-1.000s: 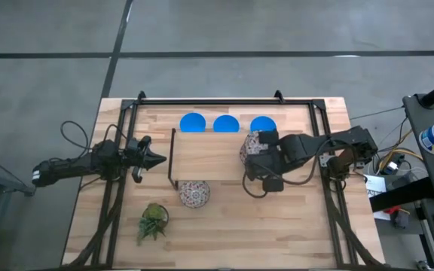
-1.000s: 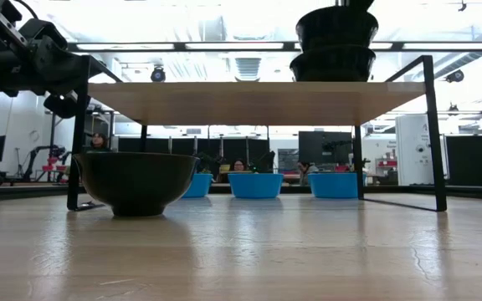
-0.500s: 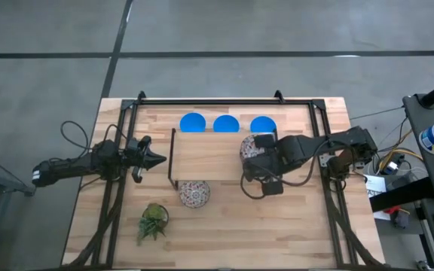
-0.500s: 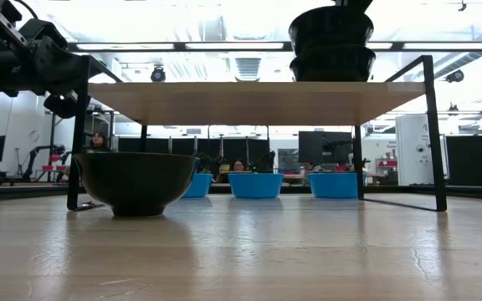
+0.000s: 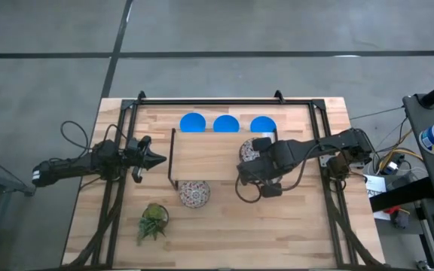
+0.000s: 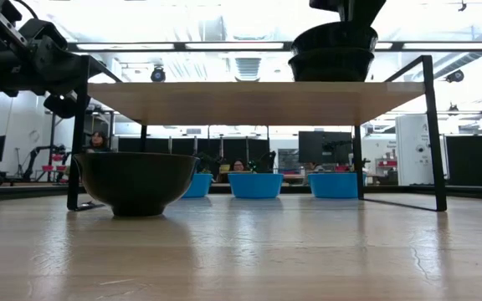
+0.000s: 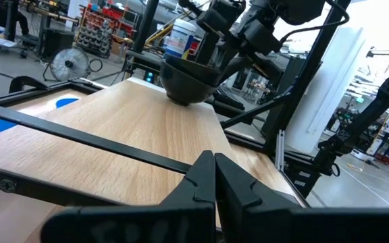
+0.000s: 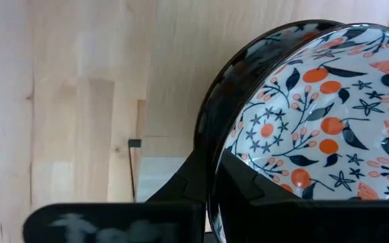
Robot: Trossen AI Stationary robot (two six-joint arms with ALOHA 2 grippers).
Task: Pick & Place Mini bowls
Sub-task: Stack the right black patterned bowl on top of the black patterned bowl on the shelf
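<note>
Three blue mini bowls (image 5: pixel 226 123) stand in a row on the table behind a wooden shelf (image 5: pixel 206 158). One patterned mini bowl (image 5: pixel 194 194) sits on the table at the shelf's near edge. Two patterned bowls are stacked (image 6: pixel 333 52) on the shelf's right end, the upper one nested in the lower. My right gripper (image 5: pixel 255 150) is over that stack, shut on the upper bowl (image 8: pixel 309 101). My left gripper (image 5: pixel 154 159) waits shut at the shelf's left side, touching nothing. My right gripper pinches the upper patterned bowl's rim (image 8: pixel 213 135), one finger (image 8: pixel 245 182) inside the bowl and one (image 8: pixel 194 179) outside against the dark wall. It comes from above, pointing down. The bowl sits upright, nested in the lower bowl on the shelf.
A small green plant (image 5: pixel 152 221) stands near the table's near left. Black frame rails (image 5: pixel 209 101) run along the table's far edge and both sides. The shelf's black legs (image 6: pixel 429 134) stand on the table. Bare wood lies near the table's near right.
My right gripper has moved down and slightly toward the table's left, still shut on the upper patterned bowl. The bowl has sunk from sitting high over the lower bowl to nesting deeper in it.
</note>
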